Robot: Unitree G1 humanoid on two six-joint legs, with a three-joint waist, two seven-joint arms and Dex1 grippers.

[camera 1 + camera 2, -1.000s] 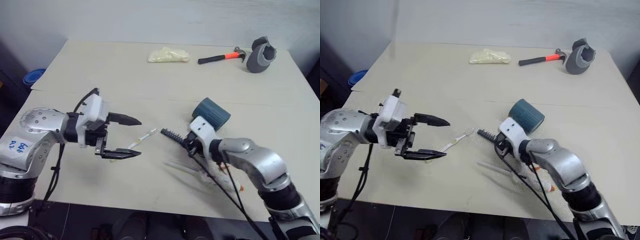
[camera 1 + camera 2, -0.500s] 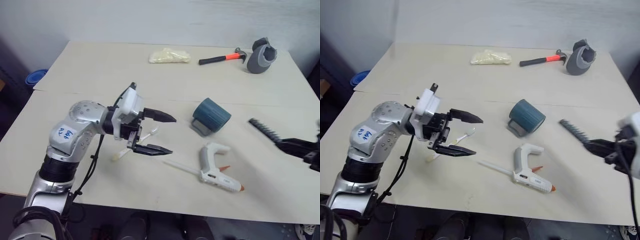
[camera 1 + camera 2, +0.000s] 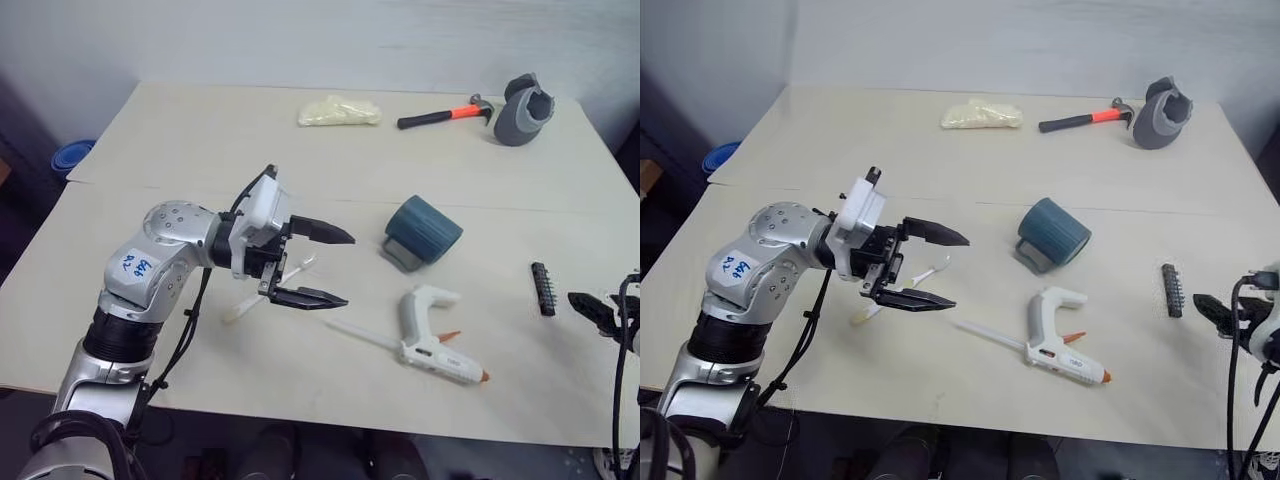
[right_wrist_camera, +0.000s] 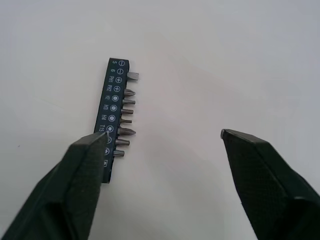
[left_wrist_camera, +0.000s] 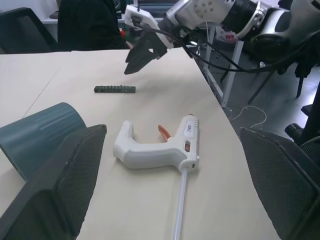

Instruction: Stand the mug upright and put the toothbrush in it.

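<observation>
Printing along bit strip (image 4: pixel 114 112) reads clearly from right wrist view.

"S, PH1, PH2, H3, H4, T15" on bit strip (image 4: pixel 111 115), "deli" on glue gun (image 5: pixel 160 152)

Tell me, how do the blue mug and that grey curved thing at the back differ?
The mug is teal-blue and ribbed, lying on its side near the table's middle; the grey curved thing is smooth and sits at the far right corner beside the hammer. The mug has a loop handle resting on the table; the grey thing shows none. Both are hollow, sit on the same table, and are untouched.
</observation>
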